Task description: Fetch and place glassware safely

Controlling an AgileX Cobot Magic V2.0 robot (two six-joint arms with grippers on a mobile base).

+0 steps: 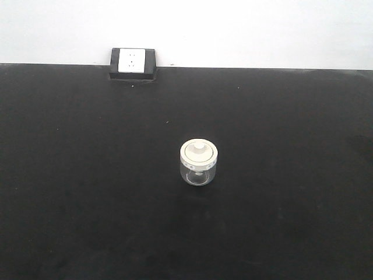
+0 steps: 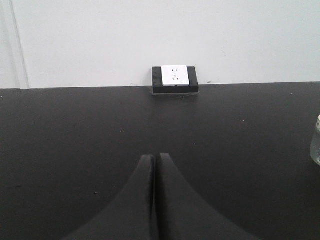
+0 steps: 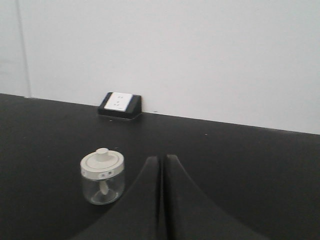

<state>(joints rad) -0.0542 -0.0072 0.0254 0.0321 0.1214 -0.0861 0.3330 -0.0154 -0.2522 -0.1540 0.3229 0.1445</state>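
The glassware, a squat clear jar point(image 1: 199, 163) with a cream-white knobbed lid, stands upright near the middle of the black table point(image 1: 87, 192). In the right wrist view the jar point(image 3: 102, 177) sits just left of my right gripper point(image 3: 163, 159), whose black fingers are pressed together with nothing between them. My left gripper point(image 2: 154, 158) is likewise shut and empty; only a sliver of the jar point(image 2: 315, 145) shows at that view's right edge. Neither gripper shows in the front view.
A black box with a white socket face point(image 1: 133, 63) sits at the table's far edge against the white wall; the same box point(image 2: 175, 79) shows ahead of the left gripper and a little to the left of the right one.
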